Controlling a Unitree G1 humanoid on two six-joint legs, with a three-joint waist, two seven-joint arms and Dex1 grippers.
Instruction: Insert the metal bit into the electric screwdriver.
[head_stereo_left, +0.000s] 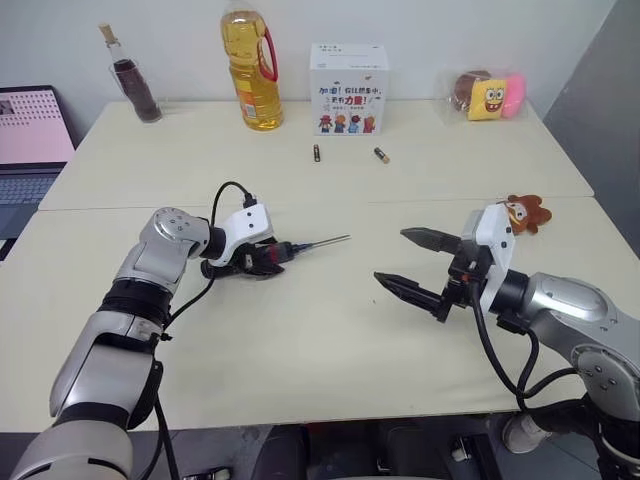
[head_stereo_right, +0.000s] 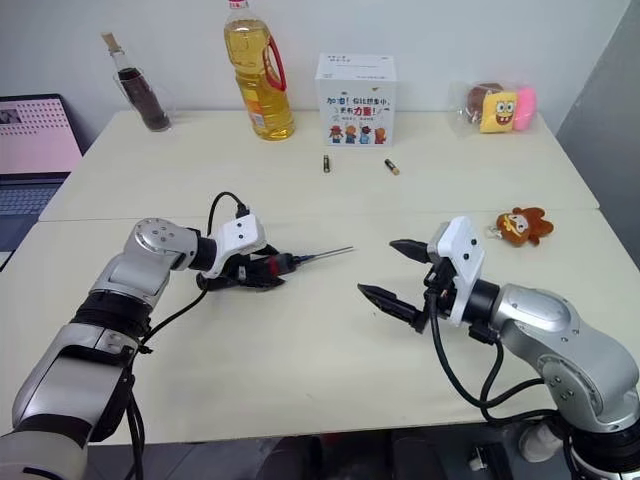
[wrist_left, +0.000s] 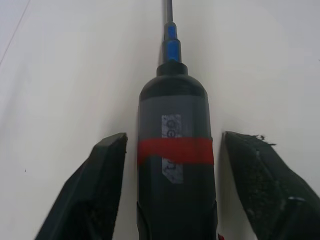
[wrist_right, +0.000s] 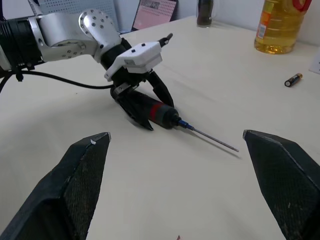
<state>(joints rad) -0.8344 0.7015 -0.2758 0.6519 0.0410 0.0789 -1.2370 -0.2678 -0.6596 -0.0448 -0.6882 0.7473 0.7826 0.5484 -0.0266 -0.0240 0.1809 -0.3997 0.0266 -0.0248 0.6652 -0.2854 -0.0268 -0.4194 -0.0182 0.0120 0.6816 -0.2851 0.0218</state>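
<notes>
The electric screwdriver (wrist_left: 175, 150), black with a red band, lies on the table at the left. The metal bit (head_stereo_left: 325, 242) sticks out of its tapered tip and points right, and its far end rests near the table. My left gripper (head_stereo_left: 262, 258) straddles the screwdriver's body. Its fingers (wrist_left: 107, 165) stand apart from the body, with a gap on each side, so it is open. My right gripper (head_stereo_left: 392, 256) hovers over the table to the right of the bit, open and empty, pointing left toward the bit's end.
Two small batteries (head_stereo_left: 317, 152) (head_stereo_left: 381, 155) lie behind the work area. An oil bottle (head_stereo_left: 250, 65), a white box (head_stereo_left: 348, 90), a dark bottle (head_stereo_left: 135, 85) and plush toys (head_stereo_left: 485, 95) line the back. A laptop (head_stereo_left: 30, 140) sits far left. A small plush (head_stereo_left: 525, 212) lies by my right arm.
</notes>
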